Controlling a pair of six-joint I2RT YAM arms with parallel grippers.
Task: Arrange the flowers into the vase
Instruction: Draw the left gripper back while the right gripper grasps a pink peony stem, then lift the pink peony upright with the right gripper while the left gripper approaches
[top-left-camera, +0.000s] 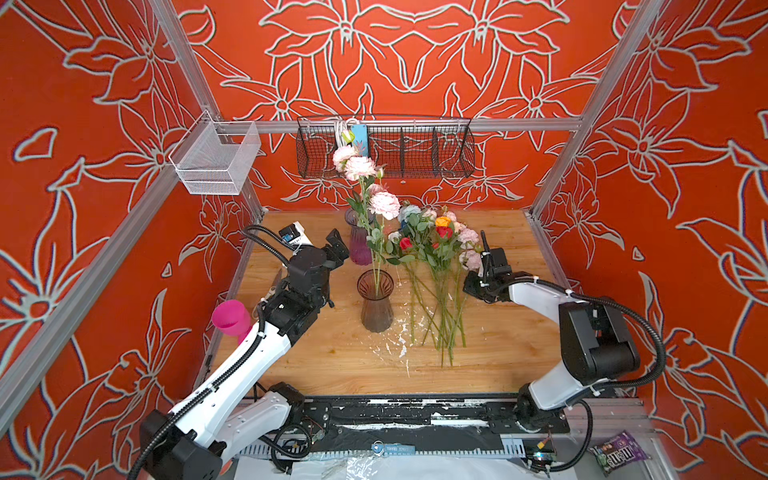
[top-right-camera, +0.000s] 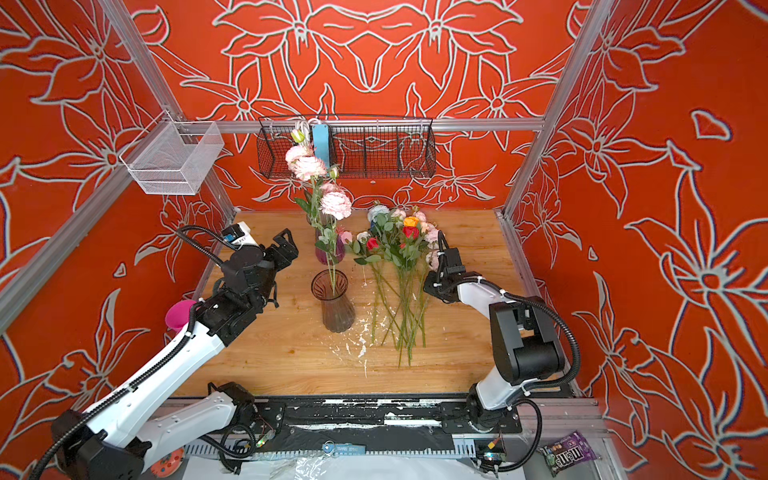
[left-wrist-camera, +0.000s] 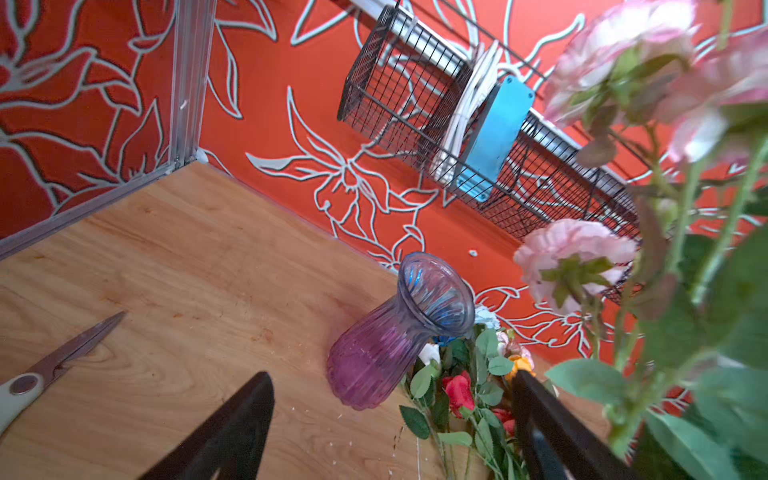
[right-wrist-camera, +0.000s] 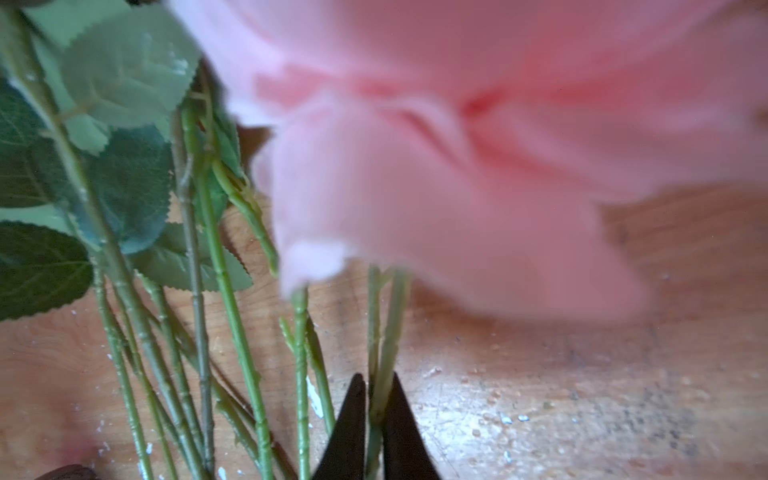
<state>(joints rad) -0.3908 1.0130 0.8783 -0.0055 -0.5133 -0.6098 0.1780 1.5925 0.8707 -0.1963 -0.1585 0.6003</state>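
Red walls printed with pale flower outlines close in a wooden tabletop (top-left-camera: 332, 361), where a smoky glass vase (top-left-camera: 376, 307) stands upright near the middle. Two tall sprays of pink peonies (top-left-camera: 384, 205) already stand in it, their stems down through the mouth and their blooms well above the rim. Just right of the vase the rest of the flowers (top-left-camera: 434, 257) lie flat in a loose bunch, with the blooms towards the back wall and the bare stems fanned towards the front edge. The right gripper (right-wrist-camera: 376, 415) is at the right edge of this bunch, next to a pale pink bloom (top-left-camera: 471, 259). In the right wrist view its two dark fingertips are pressed together on a thin green stem (right-wrist-camera: 388, 332) that runs up under that bloom. The stem is probably the bloom's own, though the blur leaves this unsure. The other stems lie on the wood just beside the fingers, untouched. The left gripper (top-left-camera: 338, 244) hangs left of the vase and apart from it, with its jaws spread wide and holding nothing. It faces a purple vase (top-left-camera: 360, 249) that stands behind the smoky one. Scissors (left-wrist-camera: 50, 365) lie on the wood on the left, and a pink cup (top-left-camera: 231, 318) shows beside the left arm.
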